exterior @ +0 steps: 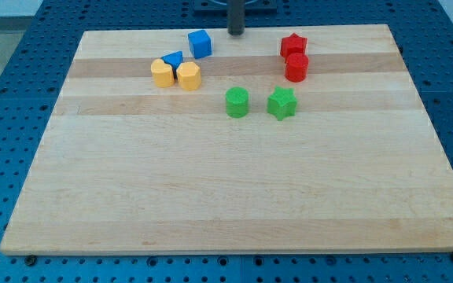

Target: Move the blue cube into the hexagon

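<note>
Wide pale wooden board (pixel 234 189) fills the view, banded grain running across it, and it sits on a blue perforated table (pixel 22 55) that shows on every side. Up at the view's top, the dark rod comes straight down, and my tip (pixel 235 33) rests at the board's far edge, upright; it is a bare rod end, nothing to spread or pinch. The blue cube (pixel 200 43) sits just to the tip's left, near but apart. Below it to the view's left, a tight cluster: a small blue triangular block (pixel 173 58) touching two yellow blocks, the left yellow block (pixel 162 73) and the yellow hexagon (pixel 189 76), side by side. Over at the view's right, a red star (pixel 293 45) touches a red cylinder (pixel 296 67). Mid-board, a green cylinder (pixel 237 102) and a green star (pixel 282 103) stand apart.
</note>
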Robot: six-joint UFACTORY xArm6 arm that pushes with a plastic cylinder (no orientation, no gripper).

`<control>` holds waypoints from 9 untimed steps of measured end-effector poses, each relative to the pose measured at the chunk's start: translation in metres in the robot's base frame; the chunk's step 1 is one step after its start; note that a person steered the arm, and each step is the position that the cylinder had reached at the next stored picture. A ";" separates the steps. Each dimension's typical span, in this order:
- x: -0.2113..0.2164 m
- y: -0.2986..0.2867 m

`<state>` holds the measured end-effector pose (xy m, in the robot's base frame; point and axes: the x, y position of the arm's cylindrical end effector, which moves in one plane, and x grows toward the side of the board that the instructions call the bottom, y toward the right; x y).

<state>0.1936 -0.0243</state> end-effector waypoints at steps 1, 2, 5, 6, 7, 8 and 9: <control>0.008 -0.047; 0.035 -0.081; 0.071 -0.099; 0.018 -0.099; -0.001 -0.092; 0.020 -0.057; 0.027 -0.055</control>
<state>0.2207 -0.0791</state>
